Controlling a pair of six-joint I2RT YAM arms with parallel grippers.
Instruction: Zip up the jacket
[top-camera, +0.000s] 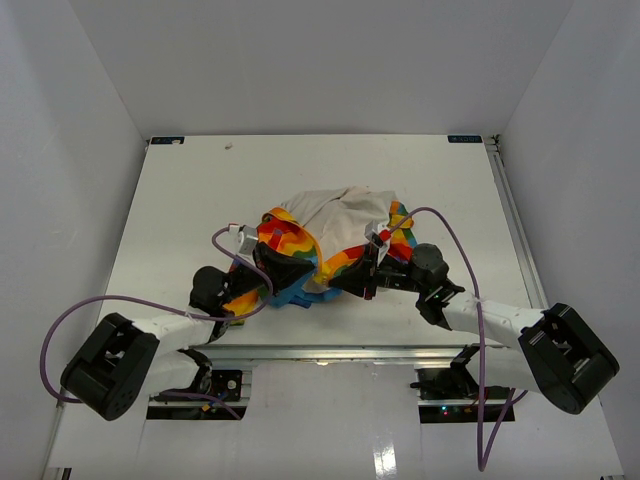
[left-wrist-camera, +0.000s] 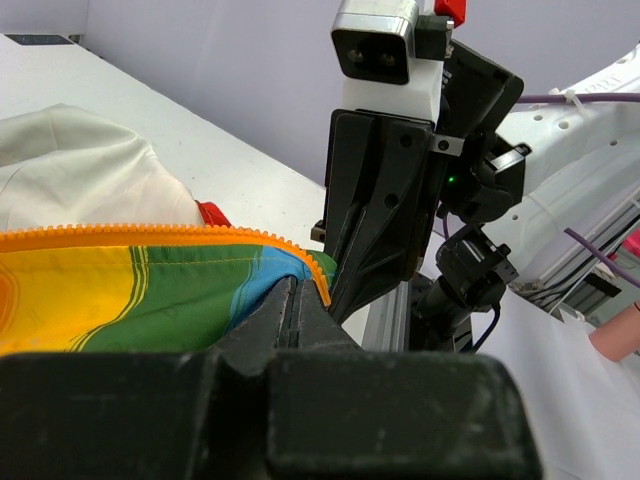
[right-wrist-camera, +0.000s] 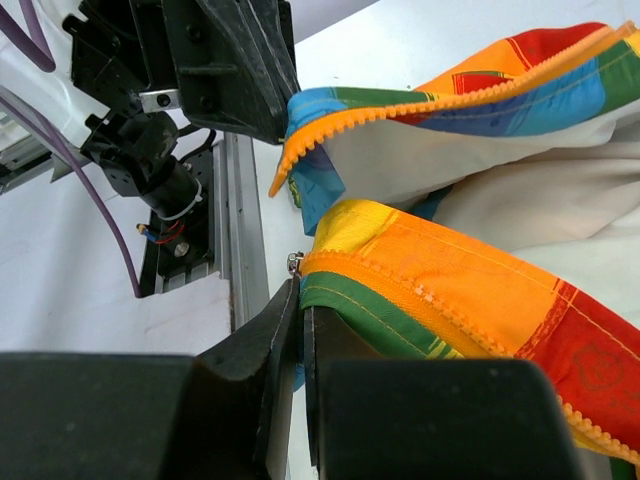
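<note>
Top view: the soft, crumpled rainbow jacket (top-camera: 335, 240) lies mid-desk (top-camera: 200, 180), cream lining upward. Left wrist: the left gripper (left-wrist-camera: 297, 300) clamps the jacket's orange toothed zipper edge (left-wrist-camera: 150, 233). Right wrist: the right gripper (right-wrist-camera: 302, 310) pinches the jacket's other orange-banded hem corner.

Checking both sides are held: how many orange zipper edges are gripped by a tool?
2. One zipper edge ends in the left tool; the other is pinched by the right tool. Both belong to the jacket.

Rainbow-block jacket (top-camera: 290, 240), cream lining (top-camera: 345, 212), orange zipper teeth (left-wrist-camera: 150, 232).
</note>
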